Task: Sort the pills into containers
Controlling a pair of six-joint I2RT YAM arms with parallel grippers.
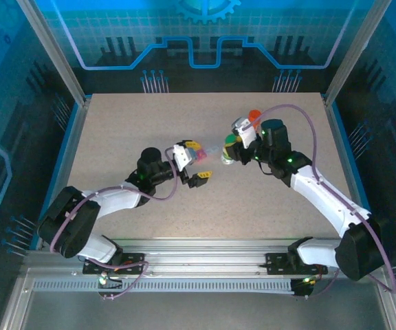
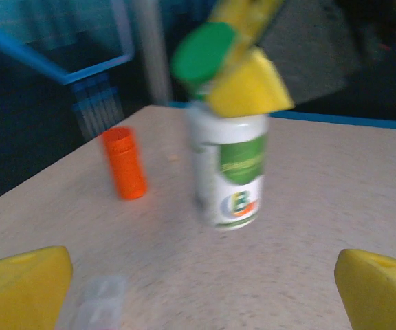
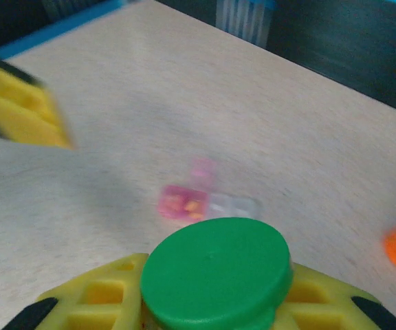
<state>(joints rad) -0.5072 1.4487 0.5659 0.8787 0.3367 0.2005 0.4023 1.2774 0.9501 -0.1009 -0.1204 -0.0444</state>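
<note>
Right up at the lens, the green cap (image 3: 215,271) is pinched from both sides by the right gripper (image 1: 237,146), which is clamped on the top of the white bottle (image 2: 229,172). The left gripper (image 2: 199,294) is spread wide, with nothing held. The cap is probably meant to be opened next, so the body should be gripped low and squarely and kept upright. The bottle, white with a green label, seems to be stood mid-table (image 2: 335,179). The orange bottle (image 2: 124,163) is set beyond it. The pink-tinted vial (image 3: 170,205) is laid flat nearby, with pills (image 3: 191,205) seen inside.

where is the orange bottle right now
Top view: the orange bottle stands on the table right of centre, just beyond the white bottle held by the right gripper.
</note>
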